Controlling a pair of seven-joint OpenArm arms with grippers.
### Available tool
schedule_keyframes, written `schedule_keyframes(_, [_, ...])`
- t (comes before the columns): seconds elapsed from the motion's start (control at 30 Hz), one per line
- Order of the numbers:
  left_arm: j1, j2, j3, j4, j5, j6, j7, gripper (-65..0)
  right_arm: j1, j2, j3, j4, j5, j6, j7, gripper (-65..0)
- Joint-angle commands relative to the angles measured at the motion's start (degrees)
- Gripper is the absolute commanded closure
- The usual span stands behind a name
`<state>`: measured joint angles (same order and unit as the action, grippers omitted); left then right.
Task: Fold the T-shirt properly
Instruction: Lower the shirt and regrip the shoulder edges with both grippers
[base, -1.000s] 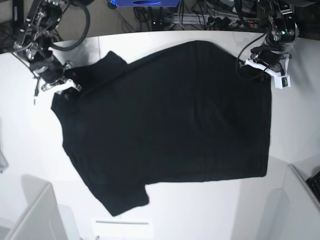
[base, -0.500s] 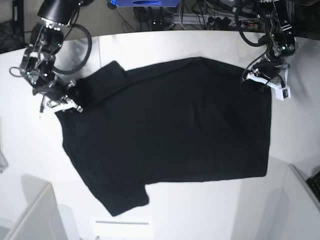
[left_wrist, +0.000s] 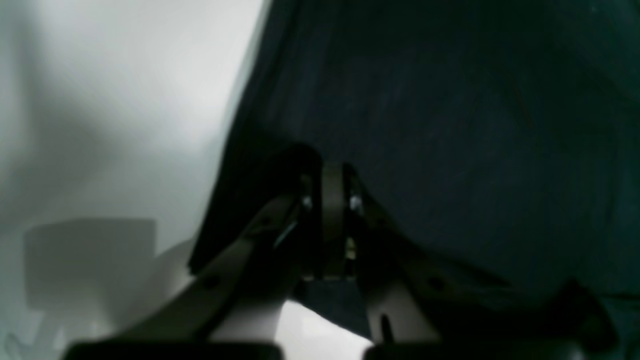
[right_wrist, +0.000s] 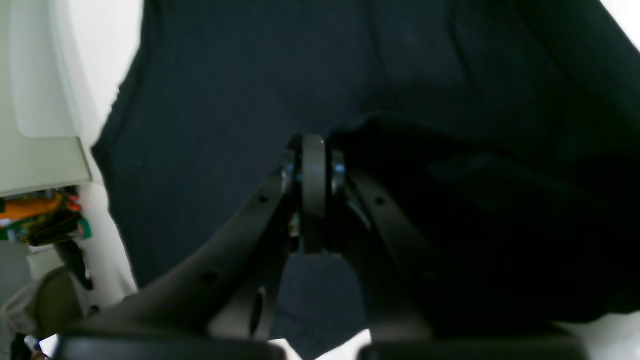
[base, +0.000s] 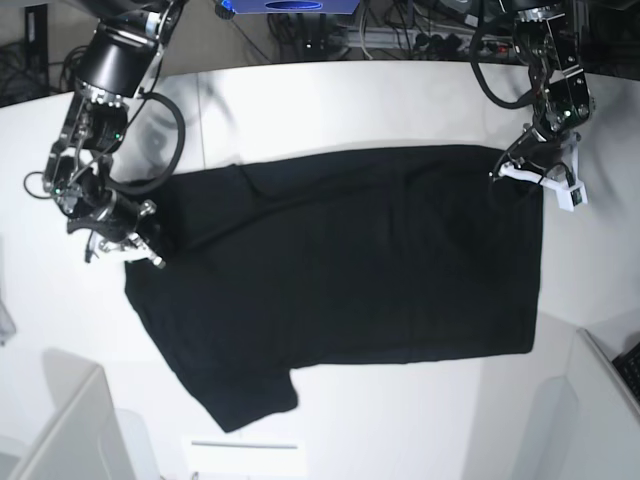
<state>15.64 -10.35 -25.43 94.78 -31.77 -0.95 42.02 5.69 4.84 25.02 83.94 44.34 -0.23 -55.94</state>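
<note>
Both grippers clamped on the T-shirt (base: 340, 270): left gripper (base: 527, 172) pinching the hem corner, right gripper (base: 138, 248) apparently at the shoulder edge; cloth folded over along the far side.

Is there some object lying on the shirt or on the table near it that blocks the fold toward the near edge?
Nothing visible does. Both the left gripper and right gripper already pinch the T-shirt, and the cloth ahead lies bare on the table.
</note>
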Motion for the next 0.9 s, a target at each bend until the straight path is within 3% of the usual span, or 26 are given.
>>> schedule_keyframes(0.0, [-0.47, -0.68, -0.11, 0.91, -0.36, -0.06, -1.01, 0.0, 1.56, 0.65, 0.08, 0.06, 0.72, 0.27, 0.69, 0.0])
schedule_keyframes(0.13, [-1.88, -0.68, -0.2, 0.73, -0.36, -0.06, -0.83, 0.0, 2.97, 0.65, 0.08, -2.75, 0.72, 0.27, 1.04, 0.0])
schedule_keyframes(0.3, [-6.19, -0.68, -0.64, -1.82, -0.36, -0.06, 4.71, 0.0, 3.76, 1.09, 0.0, -5.83, 0.72, 0.27, 3.59, 0.0])
schedule_keyframes(0.57, [-8.03, -0.68, -0.64, -2.52, -0.36, -0.06, 4.79, 0.0, 4.11, 1.09, -0.09, -6.53, 0.72, 0.36, 5.88, 0.0])
schedule_keyframes(0.73, [-8.65, -0.68, -0.64, -3.31, -0.36, -0.06, 4.79, 0.0, 3.93, 2.24, -6.51, -6.45, 0.81, 0.36, 9.75, 0.0])
schedule_keyframes(0.87, [-8.74, -0.68, -0.64, -3.22, -0.36, -0.06, 4.79, 0.0, 3.05, 2.32, -7.56, -6.36, 0.81, 0.36, 13.53, 0.0])
